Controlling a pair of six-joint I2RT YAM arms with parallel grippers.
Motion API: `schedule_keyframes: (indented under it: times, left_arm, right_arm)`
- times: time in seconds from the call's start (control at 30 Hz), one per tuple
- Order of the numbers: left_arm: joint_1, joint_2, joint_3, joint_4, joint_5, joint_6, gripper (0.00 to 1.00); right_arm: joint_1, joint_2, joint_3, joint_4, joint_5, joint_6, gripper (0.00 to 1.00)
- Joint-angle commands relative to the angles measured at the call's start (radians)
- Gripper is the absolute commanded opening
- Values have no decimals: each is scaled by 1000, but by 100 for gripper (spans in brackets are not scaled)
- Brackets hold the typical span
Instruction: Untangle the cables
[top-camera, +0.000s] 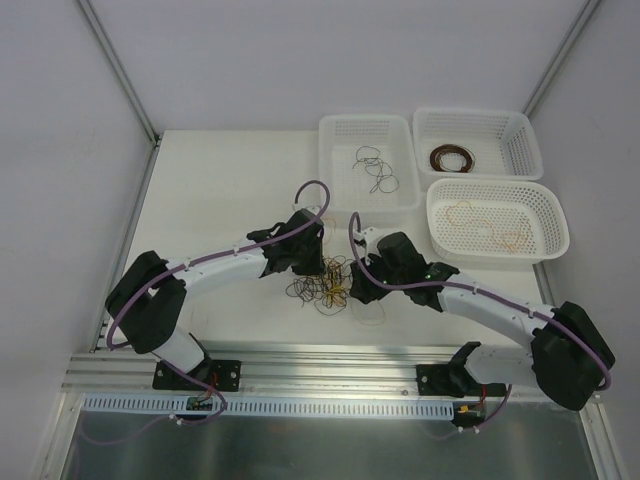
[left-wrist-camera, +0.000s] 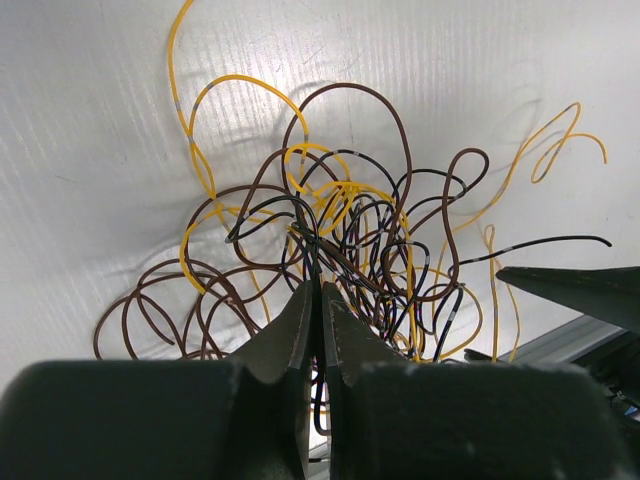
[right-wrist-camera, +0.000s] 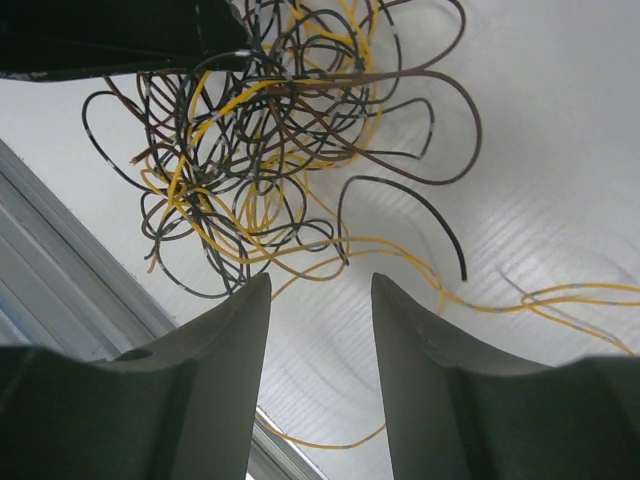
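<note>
A tangle of thin curly cables (top-camera: 325, 283), yellow, black and dark brown, lies on the white table by the two grippers. My left gripper (top-camera: 318, 262) is at the pile's middle. In the left wrist view it (left-wrist-camera: 320, 283) is shut, with a dark cable (left-wrist-camera: 316, 255) pinched between its tips and the tangle (left-wrist-camera: 350, 220) spread beyond. My right gripper (top-camera: 362, 285) is at the pile's right side. In the right wrist view it (right-wrist-camera: 320, 280) is open and empty, just short of the tangle (right-wrist-camera: 260, 130). A loose yellow cable (right-wrist-camera: 480, 300) trails to the right.
Three white baskets stand at the back right. One (top-camera: 340, 135) holds black wires (top-camera: 375, 170), one (top-camera: 520, 130) holds a dark brown coil (top-camera: 450, 158), and the nearest (top-camera: 555, 235) holds yellow wires (top-camera: 490, 225). An aluminium rail (top-camera: 330, 365) runs along the near edge.
</note>
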Motion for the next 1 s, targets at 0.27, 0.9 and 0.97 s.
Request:
schedule_keyframes:
  times: [0.27,0.9,0.97]
  left_arm:
    - [-8,-54,10,-10,29,37,0]
    - [189,-177,-128,-96,-73,77,0]
    - [235,-211,-134,-127,-94,87,0]
  right_arm:
    - [49,80,71,103,-29,-64,36]
    - [54,-324,186,-182,157,-145,1]
    - [54,-377,226,-234,213,-159,1]
